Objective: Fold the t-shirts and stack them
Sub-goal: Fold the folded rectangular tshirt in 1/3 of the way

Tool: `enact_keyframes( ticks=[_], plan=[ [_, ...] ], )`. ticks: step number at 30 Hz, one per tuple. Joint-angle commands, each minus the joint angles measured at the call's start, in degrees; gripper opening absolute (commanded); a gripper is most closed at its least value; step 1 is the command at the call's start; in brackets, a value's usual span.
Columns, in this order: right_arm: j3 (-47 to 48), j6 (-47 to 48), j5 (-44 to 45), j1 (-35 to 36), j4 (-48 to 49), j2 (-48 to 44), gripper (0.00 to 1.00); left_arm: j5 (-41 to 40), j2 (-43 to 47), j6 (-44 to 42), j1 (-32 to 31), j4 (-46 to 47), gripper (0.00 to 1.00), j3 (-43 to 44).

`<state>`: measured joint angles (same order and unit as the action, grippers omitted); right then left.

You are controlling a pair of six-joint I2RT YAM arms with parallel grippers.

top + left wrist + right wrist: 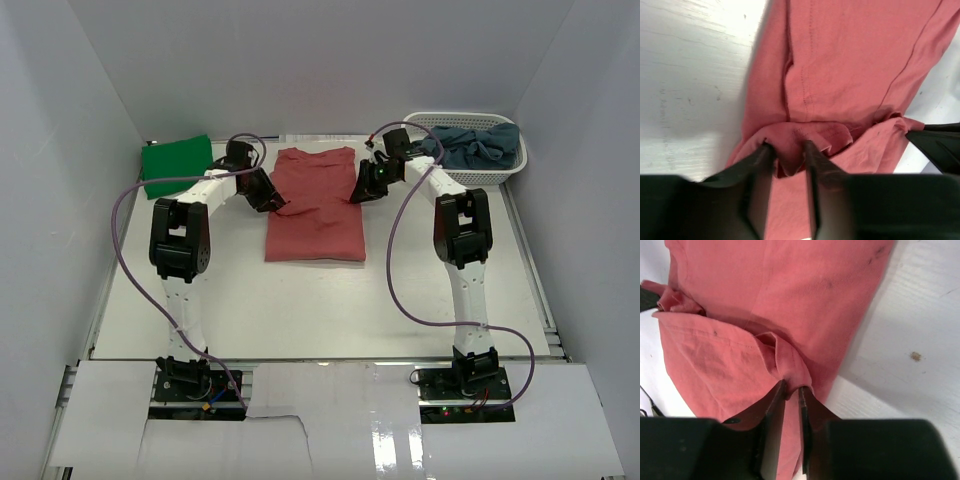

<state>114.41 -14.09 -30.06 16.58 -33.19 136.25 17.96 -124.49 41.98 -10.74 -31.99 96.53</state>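
Observation:
A salmon-red t-shirt [318, 210] lies flat mid-table, folded narrow. My left gripper [270, 203] is at its left edge, and my right gripper [360, 192] is at its right edge. In the left wrist view the left gripper [787, 150] stands open, a loose bunch of the red t-shirt [850, 65] sitting between its fingers. In the right wrist view the right gripper [792, 388] is slightly open, with a raised fold of the red t-shirt [780, 285] at its tips. A folded green t-shirt [177, 165] lies at the back left. Grey-blue t-shirts [480, 146] are heaped in the basket.
The white lattice basket [468, 118] stands at the back right corner. White walls close in the table on three sides. Purple cables loop out from both arms.

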Motion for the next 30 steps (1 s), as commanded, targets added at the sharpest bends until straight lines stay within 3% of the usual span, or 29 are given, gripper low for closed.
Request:
enact_keyframes(
  ticks=[1, 7, 18, 22, 24, 30],
  plan=[
    [-0.85, -0.42, 0.97, -0.67, 3.57, -1.33, 0.26, -1.78, 3.37, 1.97, 0.46, 1.75, 0.44, -0.64],
    [-4.45, -1.2, 2.9, -1.2, 7.08, -5.55, 0.31, -2.93, 8.11, 4.16, 1.77, 3.5, 0.52, -3.1],
    [-14.39, -2.61, 3.79, -1.29, 17.37, -15.04, 0.35, -9.43, 21.03, 2.94, 2.74, 7.98, 0.56, -3.27],
    [-14.83, -4.45, -0.16, -1.2, 17.46, -16.54, 0.36, -4.61, 25.08, 1.09, 2.75, 10.1, 0.56, -6.34],
    [-15.44, -6.38, -5.08, -1.02, 17.81, -16.63, 0.35, 2.06, 27.01, 0.65, 2.74, 12.37, 0.55, -9.76],
    [-21.22, -12.44, -14.57, 0.73, 22.89, -17.24, 0.26, 17.89, 32.46, 3.98, 2.22, 28.78, 0.5, -32.78]
  ],
)
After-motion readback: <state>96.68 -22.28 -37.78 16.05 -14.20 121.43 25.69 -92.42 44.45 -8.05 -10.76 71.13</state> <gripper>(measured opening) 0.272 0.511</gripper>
